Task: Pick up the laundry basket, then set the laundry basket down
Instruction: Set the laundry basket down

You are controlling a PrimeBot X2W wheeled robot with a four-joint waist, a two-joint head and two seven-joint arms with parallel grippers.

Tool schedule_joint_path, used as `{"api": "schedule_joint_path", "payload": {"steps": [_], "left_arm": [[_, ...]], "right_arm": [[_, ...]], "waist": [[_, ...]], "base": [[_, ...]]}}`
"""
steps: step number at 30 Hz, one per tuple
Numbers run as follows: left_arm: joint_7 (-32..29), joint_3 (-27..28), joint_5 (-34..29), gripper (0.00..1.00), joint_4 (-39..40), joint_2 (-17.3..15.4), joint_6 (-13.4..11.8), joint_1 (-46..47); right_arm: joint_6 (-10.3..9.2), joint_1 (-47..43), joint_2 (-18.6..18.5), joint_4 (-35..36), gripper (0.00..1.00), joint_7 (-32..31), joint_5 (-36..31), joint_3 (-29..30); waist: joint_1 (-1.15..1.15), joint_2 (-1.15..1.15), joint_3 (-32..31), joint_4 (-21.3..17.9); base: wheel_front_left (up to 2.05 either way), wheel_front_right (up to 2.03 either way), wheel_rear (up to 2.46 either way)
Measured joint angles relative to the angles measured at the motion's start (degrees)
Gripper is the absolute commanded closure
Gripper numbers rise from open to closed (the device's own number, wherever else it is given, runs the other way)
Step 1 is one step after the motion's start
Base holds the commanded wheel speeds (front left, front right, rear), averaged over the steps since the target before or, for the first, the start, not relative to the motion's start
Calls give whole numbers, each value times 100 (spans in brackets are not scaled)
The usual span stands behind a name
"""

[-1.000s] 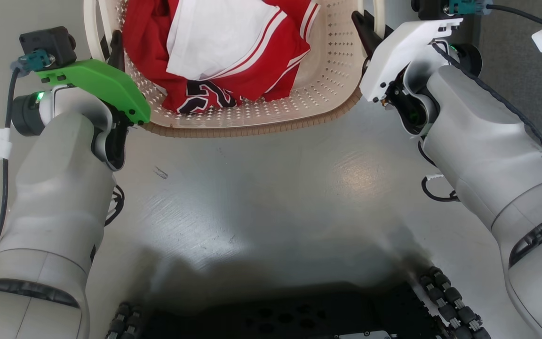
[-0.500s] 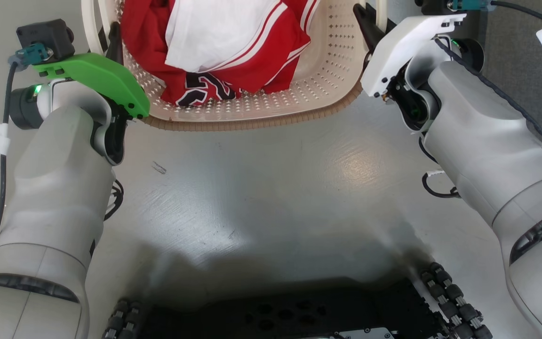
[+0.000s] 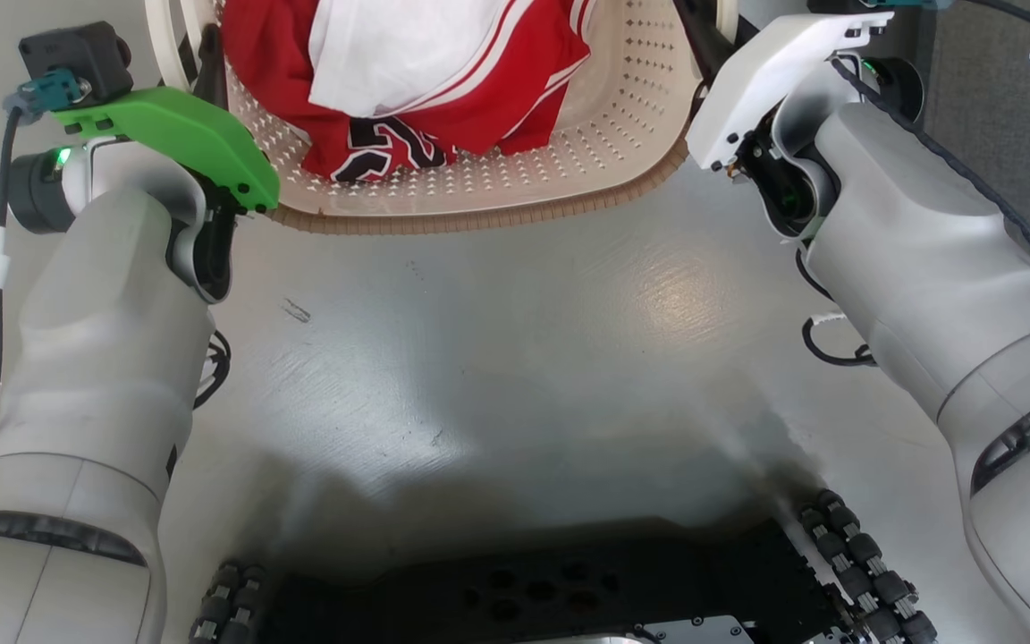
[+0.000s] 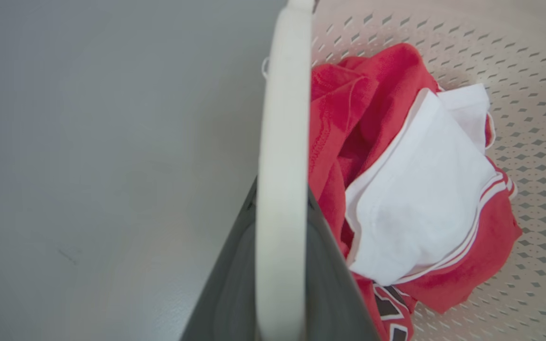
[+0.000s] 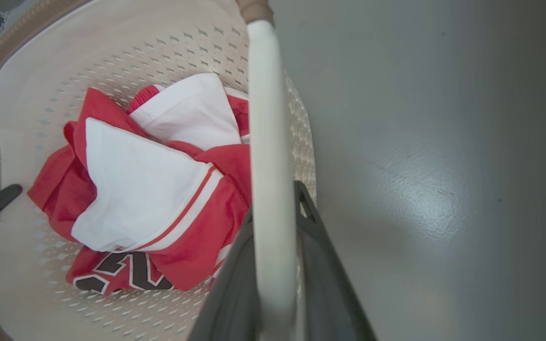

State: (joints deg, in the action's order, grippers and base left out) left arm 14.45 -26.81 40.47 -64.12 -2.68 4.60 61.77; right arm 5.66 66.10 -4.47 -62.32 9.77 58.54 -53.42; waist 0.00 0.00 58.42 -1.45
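Two grippers are on the laundry basket [image 3: 631, 125], one at each side handle. On my left wrist feed, the left gripper [image 4: 281, 189] has its dark fingers [image 4: 235, 284] pressed against both faces of the white left handle [image 4: 282, 118], clamped on it. The right wrist feed shows the same: the right gripper [image 5: 275, 203] is closed around the right handle [image 5: 263, 118], a finger tight against each side of it. From the head camera the basket sits between the two forearms, its brown rim [image 3: 479, 219] nearest the robot's base. A red and white garment [image 3: 443, 80] lies crumpled inside the basket, against its perforated wall. Grey floor [image 3: 515, 358] spreads below and around the basket; I cannot tell whether the basket's bottom touches it.
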Motion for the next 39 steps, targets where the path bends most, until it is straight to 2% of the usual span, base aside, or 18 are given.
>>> {"api": "schedule_joint_path", "payload": {"steps": [9,10,12,13,14,18,39], "left_arm": [[64,14,-12,100,-19,-3,10,59],[74,15,-16,98,-23,-3,19,65],[74,15,-42,47,-33,-3,19,81],[51,14,-42,0,-48,-1,19,96],[37,12,-42,0,-77,12,19,99],[29,12,-42,0,-125,42,20,102],[29,108,-43,0,-225,54,63,55]], "right_arm": [[38,53,-9,8,100,79,52,-38],[38,62,-9,8,95,79,52,-43],[38,74,-10,8,65,80,59,-54],[40,81,-10,8,29,80,69,-58],[87,93,-9,8,0,84,78,-71],[138,91,56,14,0,85,102,-125],[137,-6,85,-126,0,188,263,-202]], "waist": [[0,0,63,-15],[0,0,66,-15],[0,0,69,-16],[0,0,70,-17],[0,0,71,-17],[0,0,56,-17],[0,0,-333,-42]], "base": [[0,0,0],[0,0,0],[0,0,0],[0,0,0],[0,0,0],[0,0,0],[0,0,0]]}}
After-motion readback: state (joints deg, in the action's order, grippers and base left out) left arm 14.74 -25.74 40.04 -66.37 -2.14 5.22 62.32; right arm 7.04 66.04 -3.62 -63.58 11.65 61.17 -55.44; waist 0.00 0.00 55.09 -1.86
